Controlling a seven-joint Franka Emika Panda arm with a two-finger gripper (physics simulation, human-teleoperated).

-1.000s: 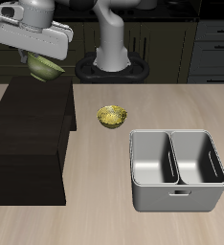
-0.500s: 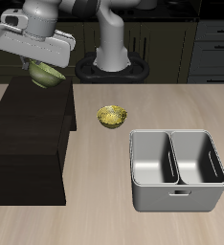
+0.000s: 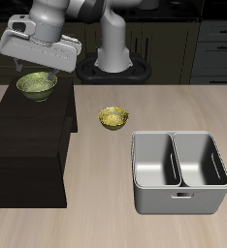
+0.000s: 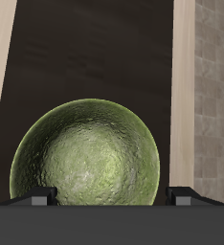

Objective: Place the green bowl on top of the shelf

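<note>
The green bowl point(image 3: 36, 87) sits upright on the flat top of the dark shelf point(image 3: 28, 136), near the shelf's back edge. My gripper point(image 3: 42, 74) hangs just above the bowl's rim, open, with the rim between its fingers. In the wrist view the green bowl point(image 4: 85, 158) shows its whole mottled inside, lying on the dark shelf top point(image 4: 85, 48). My gripper point(image 4: 112, 198) has one fingertip point(image 4: 42, 196) over the bowl's inside and one just outside its rim, set wide apart.
A yellow-gold bowl point(image 3: 112, 117) rests on the table beside the shelf. A grey two-compartment metal bin point(image 3: 179, 170) stands nearer the table's front edge. The robot's base point(image 3: 111, 63) is at the back.
The gripper came down with the tilted bowl to the shelf top. The bowl now lies level on the shelf and the fingers have opened off it.
</note>
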